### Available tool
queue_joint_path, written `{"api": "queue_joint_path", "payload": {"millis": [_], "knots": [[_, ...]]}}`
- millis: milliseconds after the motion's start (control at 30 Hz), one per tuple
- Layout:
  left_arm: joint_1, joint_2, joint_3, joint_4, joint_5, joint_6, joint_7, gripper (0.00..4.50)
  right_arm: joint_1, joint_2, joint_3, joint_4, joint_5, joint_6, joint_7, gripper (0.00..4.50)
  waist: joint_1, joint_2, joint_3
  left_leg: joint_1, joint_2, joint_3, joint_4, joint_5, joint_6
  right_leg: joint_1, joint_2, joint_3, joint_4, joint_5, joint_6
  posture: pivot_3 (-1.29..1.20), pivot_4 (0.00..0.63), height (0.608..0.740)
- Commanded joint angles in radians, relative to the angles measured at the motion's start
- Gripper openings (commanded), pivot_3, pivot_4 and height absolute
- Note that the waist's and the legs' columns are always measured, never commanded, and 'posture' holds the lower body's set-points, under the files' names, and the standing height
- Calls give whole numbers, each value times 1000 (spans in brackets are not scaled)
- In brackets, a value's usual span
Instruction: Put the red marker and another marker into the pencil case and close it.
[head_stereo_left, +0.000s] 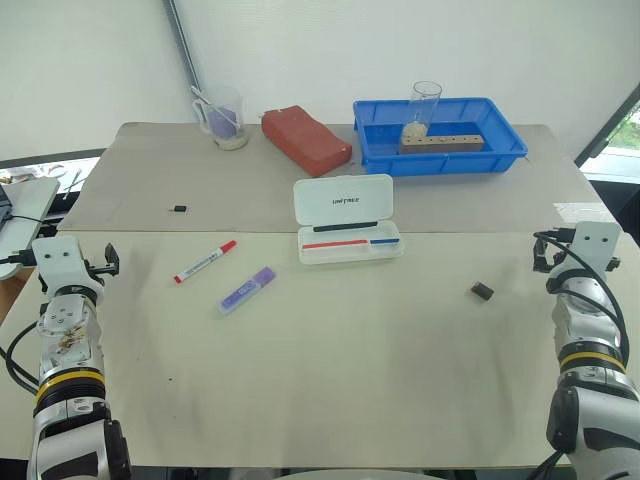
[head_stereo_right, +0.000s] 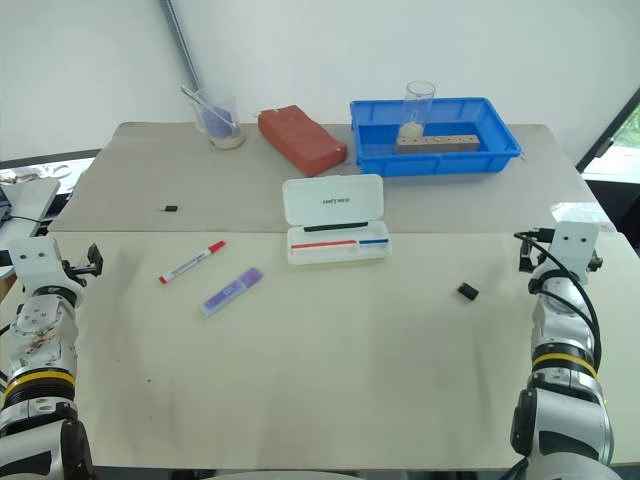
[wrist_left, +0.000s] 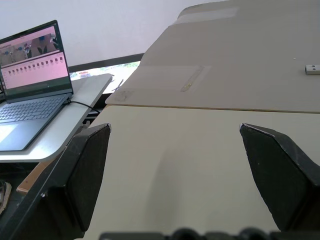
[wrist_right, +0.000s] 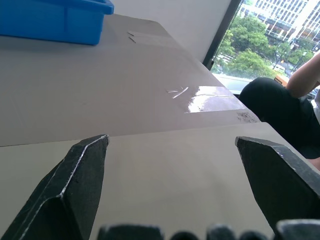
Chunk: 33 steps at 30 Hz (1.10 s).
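The red marker (head_stereo_left: 205, 261) lies slanted on the table's left half, and the purple marker (head_stereo_left: 247, 290) lies just in front of it, to the right. Behind them, mid-table, the pencil case (head_stereo_left: 345, 200) stands open with its lid raised; a thin red-and-blue stick and a dark pen lie in its base. My left gripper (wrist_left: 175, 170) hovers open over the table's left edge, far from both markers, with nothing between its fingers. My right gripper (wrist_right: 172, 180) is open and empty at the table's right edge.
A blue tray (head_stereo_left: 437, 163) at the back right holds a glass (head_stereo_left: 424, 110) and a wooden block (head_stereo_left: 440, 143). A red block (head_stereo_left: 305, 137) and a plastic cup (head_stereo_left: 222, 118) stand at the back. Small black pieces (head_stereo_left: 481, 291) (head_stereo_left: 179, 208) lie loose. A laptop (wrist_left: 30, 95) is left; a person (wrist_right: 285, 110) sits right.
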Motion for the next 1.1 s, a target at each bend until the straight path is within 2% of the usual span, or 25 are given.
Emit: {"api": "queue_joint_path", "payload": {"millis": [33, 133, 233, 367, 500, 600, 733, 833, 900, 1100], "knots": [[24, 46, 22, -65, -36, 0, -77, 4382, -23, -24, 22, -73, 4, -5, 80, 4500, 0, 0, 0, 0, 0, 0, 0, 0, 0, 0, 0, 0, 0, 0, 0, 0, 150, 740], [103, 124, 27, -196, -114, 59, -298, 4382, -45, -15, 115, -232, 47, 64, 358, 4500, -18, 0, 1, 0, 1, 1, -1, 0, 0, -2, 0, 1, 0, 0, 0, 0, 150, 740], [158, 195, 17, -318, -178, 146, -466, 4382, -36, -4, 189, -419, 100, 182, 549, 4500, -20, 1, 1, -1, 4, 0, -1, 0, -1, -3, 2, -4, 1, 0, 0, 0, 150, 740], [207, 287, -33, -475, -250, 285, -688, 4382, -47, 11, 306, -700, 197, 382, 764, 4500, -5, 2, 1, -2, 5, 0, -1, -2, -3, -4, 1, -9, 2, 0, -1, 0, 150, 740], [171, 328, -121, -531, -235, 344, -801, 4382, -91, 25, 400, -921, 278, 558, 889, 4500, 12, 3, 1, -6, 7, 0, -1, -5, -8, -12, -1, -15, 2, 0, -5, 0, 150, 740], [103, 315, -180, -526, -212, 364, -826, 4382, -122, 37, 442, -1024, 301, 633, 920, 4500, 31, 1, 1, -8, 8, 0, -1, -5, -8, -14, -2, -21, 2, 1, -9, 0, 150, 740], [10, 281, -241, -467, -168, 352, -820, 4382, -135, 62, 451, -1119, 330, 732, 889, 4500, 52, -1, -1, -22, 11, 0, 0, -4, -7, -28, -1, -23, 4, 4, -13, 0, 150, 740], [-36, 252, -271, -403, -132, 321, -819, 4382, -111, 55, 453, -1167, 326, 762, 879, 4500, 54, -1, -1, -22, 11, 0, 3, -4, -6, -28, -1, -23, 5, 4, -13, 0, 150, 740], [-60, 233, -279, -363, -121, 310, -824, 4382, -94, 47, 449, -1188, 323, 771, 872, 4500, 53, -1, -2, -21, 11, 0, 3, 1, 1, -28, 0, -23, 5, 4, -13, 0, 150, 740], [-147, 175, -328, -231, -62, 241, -832, 4382, -26, 16, 413, -1249, 324, 792, 834, 4500, 55, -2, -2, -22, 11, -1, 3, 1, 1, -28, 0, -23, 5, 5, -13, 0, 150, 740]]}}
